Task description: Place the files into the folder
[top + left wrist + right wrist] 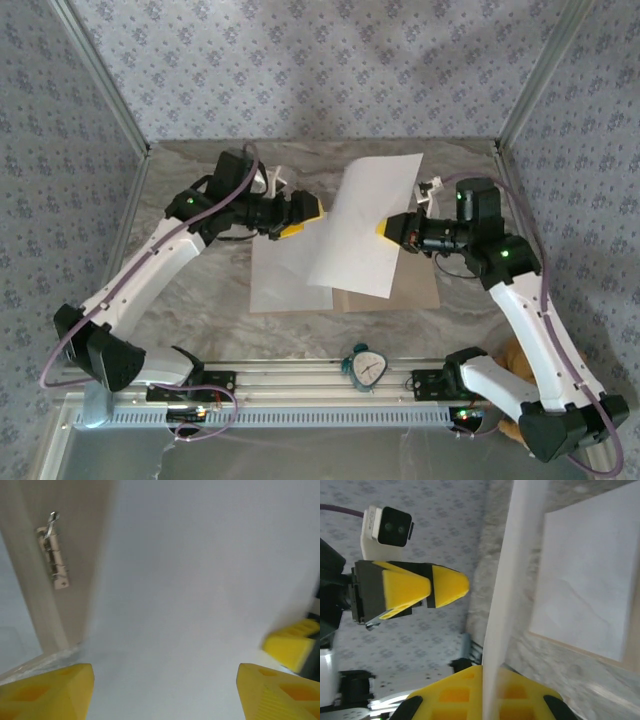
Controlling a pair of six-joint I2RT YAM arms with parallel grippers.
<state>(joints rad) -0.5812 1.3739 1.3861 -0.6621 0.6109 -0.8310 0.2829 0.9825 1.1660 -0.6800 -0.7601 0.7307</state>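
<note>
Above the folder, the right gripper pinches the right edge of the lifted sheet; the left gripper stands wide at its left edge, over the flat sheet.

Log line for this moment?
right hand: shut on raised white paper sheet | left hand: open beside it | second white paper sheet: flat on tan cardboard folder

The right gripper pinches a thin white paper sheet, seen edge-on. Left of this sheet is the left gripper; right of it, a second white sheet lies on a tan cardboard folder.
</note>
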